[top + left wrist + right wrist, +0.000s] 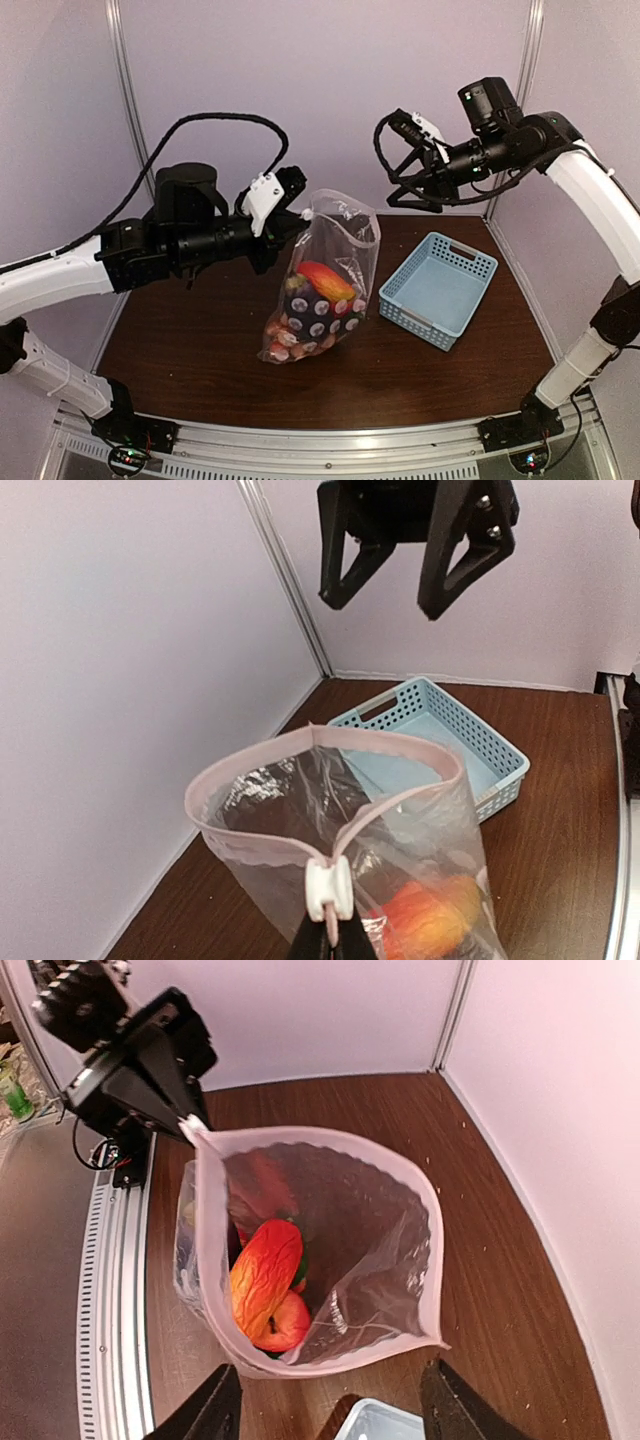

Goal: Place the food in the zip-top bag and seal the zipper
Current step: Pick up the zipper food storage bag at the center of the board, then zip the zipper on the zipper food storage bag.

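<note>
At near bench (200, 350) edge, noted bare wood ahead of both arm bases, with open room to either side. Just beyond, found zip-top bag (335, 270) hanging with base off bench and upper part held up. Inside, seen food piled low: orange-red piece (265, 1275) on top, red tomato (285, 1325) under it, remaining pieces too hidden to name. Judged loading complete or nearly so. At bag's top corner, found left hand (300, 212) clenched on zipper (330, 742) at its white tab (328, 888), evidently to hold mouth up and stop contents spilling. Noted mouth gaping in a wide loop, zipper lips well apart; sealing not yet done. To the right, light-blue basket (440, 290) near bag but not touching, limiting sideways travel there. Farther and higher, found right hand (385, 600) released, jaws spread, grasping nothing, hanging above mouth with free air beneath. Judged positioned to pinch far lip. Behind, back wall close; little room rearward
</note>
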Motion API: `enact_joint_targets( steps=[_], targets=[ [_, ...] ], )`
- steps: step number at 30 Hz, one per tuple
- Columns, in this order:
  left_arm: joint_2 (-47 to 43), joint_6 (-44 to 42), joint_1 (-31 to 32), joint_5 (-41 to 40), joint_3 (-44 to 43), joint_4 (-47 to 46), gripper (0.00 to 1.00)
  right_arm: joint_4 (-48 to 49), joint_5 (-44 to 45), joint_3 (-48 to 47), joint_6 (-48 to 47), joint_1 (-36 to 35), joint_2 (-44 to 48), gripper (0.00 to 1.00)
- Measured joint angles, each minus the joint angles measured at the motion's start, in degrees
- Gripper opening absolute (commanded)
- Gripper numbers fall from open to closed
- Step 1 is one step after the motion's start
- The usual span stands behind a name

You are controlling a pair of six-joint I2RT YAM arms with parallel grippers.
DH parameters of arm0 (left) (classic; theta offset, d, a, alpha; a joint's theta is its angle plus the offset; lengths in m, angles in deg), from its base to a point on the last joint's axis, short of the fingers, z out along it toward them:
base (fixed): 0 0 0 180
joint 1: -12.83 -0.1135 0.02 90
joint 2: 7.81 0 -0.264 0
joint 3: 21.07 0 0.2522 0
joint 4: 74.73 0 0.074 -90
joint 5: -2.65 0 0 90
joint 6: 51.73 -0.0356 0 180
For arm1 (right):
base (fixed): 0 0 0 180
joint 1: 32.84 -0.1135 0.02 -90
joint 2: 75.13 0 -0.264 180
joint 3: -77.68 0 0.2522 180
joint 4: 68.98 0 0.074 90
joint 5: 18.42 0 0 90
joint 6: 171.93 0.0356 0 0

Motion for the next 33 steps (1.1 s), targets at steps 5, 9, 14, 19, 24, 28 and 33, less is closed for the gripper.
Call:
enact_joint_targets(
  steps=[5, 9, 14, 19, 24, 28, 33],
  targets=[
    [3.78, -2.58, 0.0, 1.88, -9.33, 10.19, 0.0, 1.46, -3.74, -0.81, -4.17, -2.19, 4.22, 0.66],
    [4.63, -3.15, 0.02, 3.69, -9.68, 15.15, 0.0, 5.14, -6.73, 0.39, -4.35, -4.98, 2.8, 0.59],
    [5.01, -2.64, 0.02, 5.68, -9.68, 17.0, 0.0, 9.22, -9.97, 3.98, -2.36, -7.43, -0.98, 0.57],
    [5.11, -1.64, 0.02, 7.17, -9.68, 16.98, 0.0, 11.58, -11.63, 4.79, 0.11, -9.38, -4.68, 0.54],
    [5.88, -0.63, 0.0, 7.78, -9.7, 16.96, 0.0, 14.12, -12.13, 5.03, 3.56, -12.15, -5.79, 0.5],
    [5.97, -0.07, 0.0, 7.74, -9.75, 16.98, 0.0, 16.26, -11.8, 5.11, 6.82, -13.77, -5.77, 0.49],
    [5.84, 1.42, 0.0, 7.41, -10.08, 17.18, 0.0, 19.76, -8.66, 7.67, 10.82, -15.06, -5.27, 0.39]
  ],
)
